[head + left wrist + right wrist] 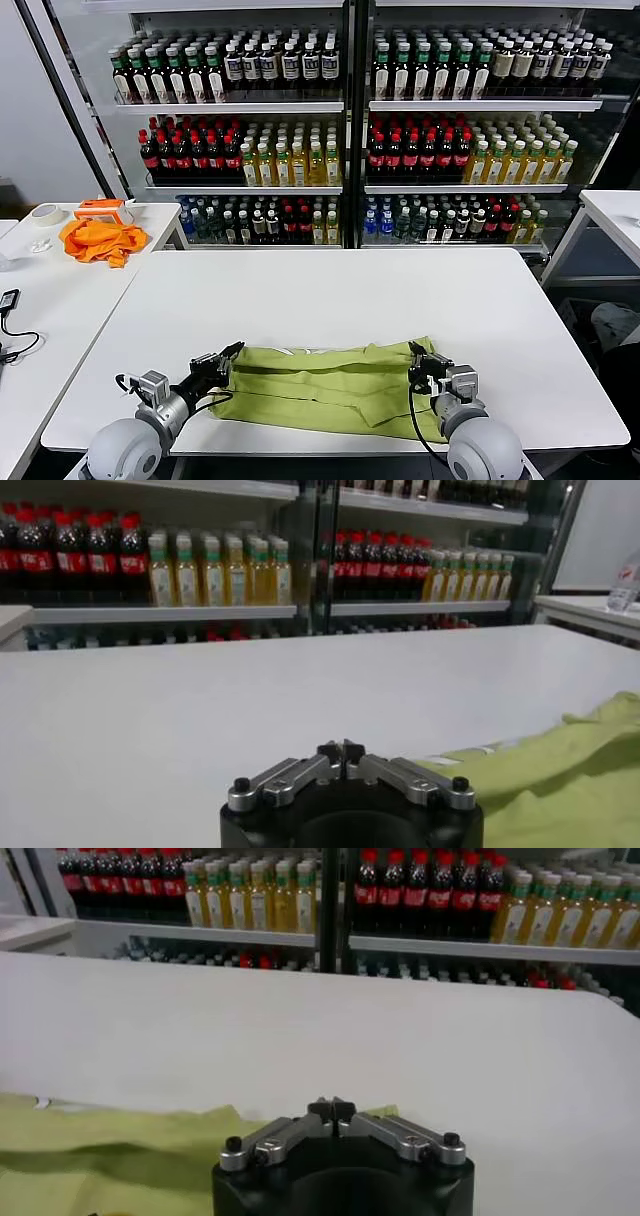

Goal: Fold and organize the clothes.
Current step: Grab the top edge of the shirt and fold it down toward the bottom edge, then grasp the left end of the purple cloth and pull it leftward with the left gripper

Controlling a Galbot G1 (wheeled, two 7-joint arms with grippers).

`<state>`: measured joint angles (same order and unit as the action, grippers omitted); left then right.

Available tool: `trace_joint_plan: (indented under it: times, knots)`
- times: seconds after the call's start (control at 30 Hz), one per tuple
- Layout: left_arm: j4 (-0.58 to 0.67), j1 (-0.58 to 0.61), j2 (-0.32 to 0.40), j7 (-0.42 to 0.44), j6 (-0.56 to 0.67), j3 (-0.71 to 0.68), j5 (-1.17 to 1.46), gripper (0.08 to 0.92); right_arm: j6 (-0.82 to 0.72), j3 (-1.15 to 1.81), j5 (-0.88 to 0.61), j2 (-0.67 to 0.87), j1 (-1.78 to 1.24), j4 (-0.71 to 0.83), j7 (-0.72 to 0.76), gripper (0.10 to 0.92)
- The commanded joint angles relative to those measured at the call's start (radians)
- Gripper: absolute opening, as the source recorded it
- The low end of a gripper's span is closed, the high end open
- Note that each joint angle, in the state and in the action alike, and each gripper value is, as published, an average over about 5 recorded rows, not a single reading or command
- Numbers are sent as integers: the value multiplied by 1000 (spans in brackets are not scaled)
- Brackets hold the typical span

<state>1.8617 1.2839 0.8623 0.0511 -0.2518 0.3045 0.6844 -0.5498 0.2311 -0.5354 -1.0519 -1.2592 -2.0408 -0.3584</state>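
- Yellow-green cotton is seen nearest the robot: the T-shirt (pixel 325 385) lies along the near edge of the white table (pixel 330 290), folded into a long band running side to side, with wrinkles across it.
- The left gripper (pixel 232 353) is placed at the band's left end, just off the cloth's edge; its fingers (pixel 341 752) are pressed together, and nothing is seen held between them in the left wrist view.
- The right gripper (pixel 415 352) is placed at the band's right end, over the cloth's far corner; its fingers (pixel 331 1110) are likewise closed tip to tip, and no fabric is seen pinched in the right wrist view.
- The two-ended placement is judged to suit a fold across the band's length, each end being taken by its own arm.
- Further back, the table is left bare.
- An orange cloth (pixel 98 240) is kept on a side table to the left, apart from the work.
- Shelves of bottles (pixel 340 130) are seen farthest off.
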Motion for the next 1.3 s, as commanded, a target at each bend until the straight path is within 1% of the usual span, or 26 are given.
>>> trace_joint_plan:
  times: [0.03, 0.23, 0.37, 0.43, 0.5, 0.57, 0.63, 0.73, 0.8, 0.87, 0.97, 1.17, 1.23, 1.3]
  knots:
    - [20, 43, 3, -9, -33, 10, -29, 84, -1, 5, 40, 4, -45, -11, 16, 106]
    - [52, 62, 5, -39, -86, 15, -37, 84, -4, -8, 57, -2, -44, -1, 21, 106]
    - [80, 80, 7, -74, -126, 18, -93, 87, -11, -9, 64, -1, -53, -11, 37, 109]
    - [86, 82, 8, -90, -135, 17, -119, 109, -9, -1, 66, 1, -62, -29, 48, 137]
    - [90, 80, 10, -101, -120, 19, -123, 148, -2, 6, 79, 4, -69, -50, 53, 180]
    - [106, 72, 8, -130, -112, 22, -122, 199, 7, 9, 109, 6, -73, -67, 55, 240]
    - [128, 56, 2, -173, -120, 25, -112, 251, 16, 8, 150, 4, -76, -80, 59, 301]
    - [159, 38, 0, -259, -147, 22, -73, 338, 22, 10, 190, -2, -103, -109, 62, 387]
    - [176, 48, 10, -315, -167, 13, -48, 399, 26, 19, 211, -5, -129, -130, 63, 439]
    - [187, 72, 23, -347, -185, 6, -47, 459, 31, 35, 234, -9, -154, -145, 62, 500]
    - [186, 98, 45, -357, -195, 4, -59, 546, 35, 68, 252, -17, -190, -167, 58, 587]
    - [151, 83, 91, -384, -169, -27, -16, 719, 32, 111, 251, -18, -226, -187, 49, 758]
    - [140, 82, 101, -389, -170, -42, -18, 767, 32, 114, 251, -18, -225, -181, 45, 798]
    - [128, 78, 109, -397, -171, -53, -18, 804, 32, 114, 251, -20, -224, -173, 44, 814]
